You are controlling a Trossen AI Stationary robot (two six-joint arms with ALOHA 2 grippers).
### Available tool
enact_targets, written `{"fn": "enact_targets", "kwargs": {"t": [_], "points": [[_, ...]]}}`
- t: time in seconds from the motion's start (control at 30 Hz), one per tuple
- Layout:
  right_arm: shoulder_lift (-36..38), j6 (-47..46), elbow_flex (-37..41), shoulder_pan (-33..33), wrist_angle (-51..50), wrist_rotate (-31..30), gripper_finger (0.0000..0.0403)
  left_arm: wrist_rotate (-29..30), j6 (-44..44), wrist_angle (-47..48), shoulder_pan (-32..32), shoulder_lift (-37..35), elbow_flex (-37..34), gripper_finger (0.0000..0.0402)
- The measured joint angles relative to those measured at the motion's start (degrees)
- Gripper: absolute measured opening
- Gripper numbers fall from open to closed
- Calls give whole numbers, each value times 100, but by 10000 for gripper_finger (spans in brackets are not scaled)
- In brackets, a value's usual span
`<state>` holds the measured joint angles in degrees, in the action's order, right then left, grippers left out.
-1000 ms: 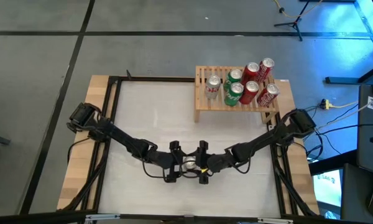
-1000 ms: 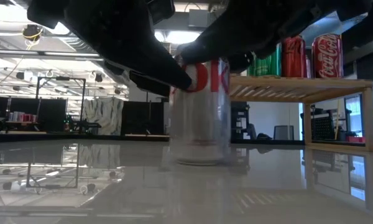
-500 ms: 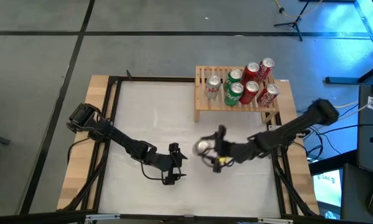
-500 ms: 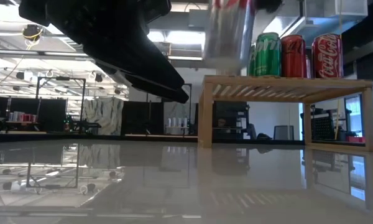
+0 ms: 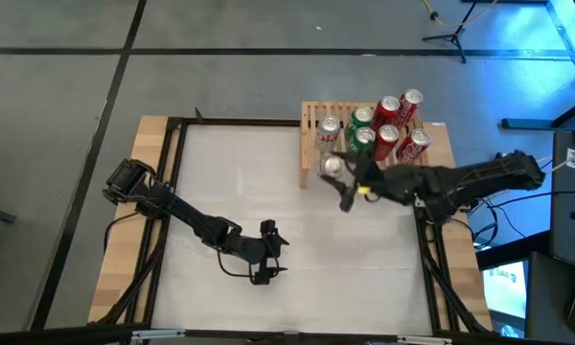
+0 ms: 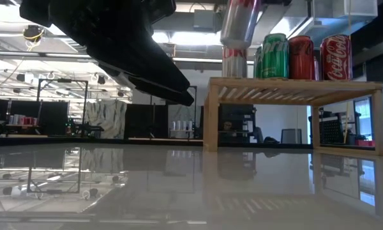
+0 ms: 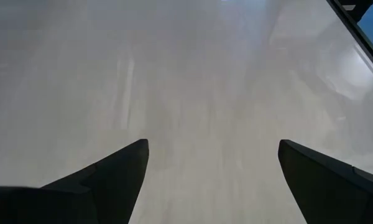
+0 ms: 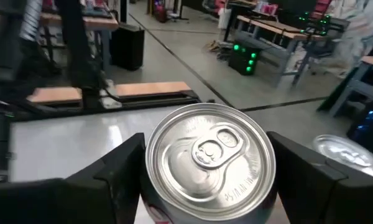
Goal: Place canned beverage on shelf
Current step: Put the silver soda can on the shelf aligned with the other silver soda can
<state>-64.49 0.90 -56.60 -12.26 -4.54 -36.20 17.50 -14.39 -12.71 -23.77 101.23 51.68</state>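
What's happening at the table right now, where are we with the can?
The right tool is shut on a silver can, holding it in the air at the front left part of the wooden shelf, not yet set down. Seven cans already stand on the shelf: silver, green and red ones. The left tool is open with nothing in it, waiting low over the white table.

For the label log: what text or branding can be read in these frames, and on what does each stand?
"Coca-Cola": rightmost red can on the shelf, low view.
Green can: script logo, too blurred to read.
Silver can in the right gripper: red lettering, cut off.
Cans in the high view: too small.
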Motion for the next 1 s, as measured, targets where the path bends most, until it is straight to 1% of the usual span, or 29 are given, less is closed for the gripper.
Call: {"fn": "enact_targets", "kwargs": {"t": [0.17, 0.3, 0.5, 0.63, 1.0], "points": [[-28, 105, 0, 731, -242, 495, 280, 3, 4, 4, 0, 1, 0, 347], [-35, 97, 0, 1119, -571, 741, 280, 4, 6, 9, 0, 2, 0, 347], [-37, 92, 0, 1423, -745, 956, 280, 11, 9, 15, 0, 2, 0, 347], [-37, 59, 0, 1633, -799, 1220, 280, 13, 9, 17, 0, 2, 0, 347], [-138, 87, -20, 2029, -793, 1500, 280, 30, 9, 17, 1, 2, 0, 347]]}}
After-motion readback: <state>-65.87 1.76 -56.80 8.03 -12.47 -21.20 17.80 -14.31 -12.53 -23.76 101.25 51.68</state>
